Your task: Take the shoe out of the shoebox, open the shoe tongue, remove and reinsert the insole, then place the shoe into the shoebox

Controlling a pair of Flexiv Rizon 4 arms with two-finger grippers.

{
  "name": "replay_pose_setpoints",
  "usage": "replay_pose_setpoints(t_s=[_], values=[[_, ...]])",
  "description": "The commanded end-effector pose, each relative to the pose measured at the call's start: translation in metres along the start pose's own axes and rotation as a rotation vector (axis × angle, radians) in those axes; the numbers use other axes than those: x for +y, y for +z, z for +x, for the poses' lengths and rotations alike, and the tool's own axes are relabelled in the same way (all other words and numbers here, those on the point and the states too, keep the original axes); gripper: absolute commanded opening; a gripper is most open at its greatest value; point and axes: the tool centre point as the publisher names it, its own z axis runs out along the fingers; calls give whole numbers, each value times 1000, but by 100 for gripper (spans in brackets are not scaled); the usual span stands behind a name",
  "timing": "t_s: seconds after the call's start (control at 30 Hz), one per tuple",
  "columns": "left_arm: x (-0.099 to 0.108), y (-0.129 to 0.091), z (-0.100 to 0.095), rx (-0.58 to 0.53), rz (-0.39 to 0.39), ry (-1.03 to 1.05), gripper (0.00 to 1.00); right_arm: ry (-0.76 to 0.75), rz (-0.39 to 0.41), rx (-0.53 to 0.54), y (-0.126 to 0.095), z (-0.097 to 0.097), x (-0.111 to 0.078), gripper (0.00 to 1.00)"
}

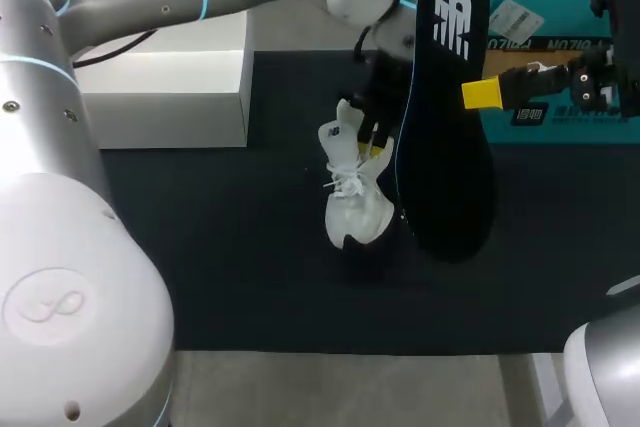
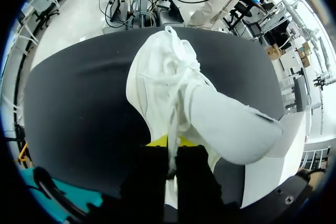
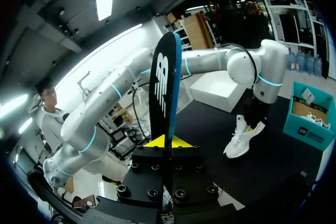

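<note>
While the insole is out: feed it back toe end first

Since the right gripper [image 1: 482, 94] is clamped on the black insole [image 1: 445, 117], held up in the air just right of the white shoe [image 1: 355, 197], I would first tilt its tip toward the shoe's opening. The left gripper [image 1: 372, 142] is closed on the shoe's far rim, at the middle of the dark mat [image 1: 200, 247] — it should hold steady. The teal shoebox [image 1: 550, 77] waits far right.

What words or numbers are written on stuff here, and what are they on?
On the insole: one big white brand logo, no other words.
On the teal shoebox: "POIZON".
On the white label on it: too small to read.
On the shoe: a small dark "NB" logo.
</note>
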Motion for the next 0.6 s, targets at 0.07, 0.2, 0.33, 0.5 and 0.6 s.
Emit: replay_pose_setpoints(t_s=[0.07,0.2,0.33,0.5,0.6], values=[[12,8,-5,23,16,-14,0,1,7,1,2,0,4,0],[12,8,-4,14,20,-7,0,1,7,1,2,0,4,0],[9,1,0,35,-6,-10,0,1,7,1,2,0,4,0],[7,2,4,70,-6,-16,0,1,7,1,2,0,4,0],[5,1,6,73,-2,-12,0,1,7,1,2,0,4,0]])
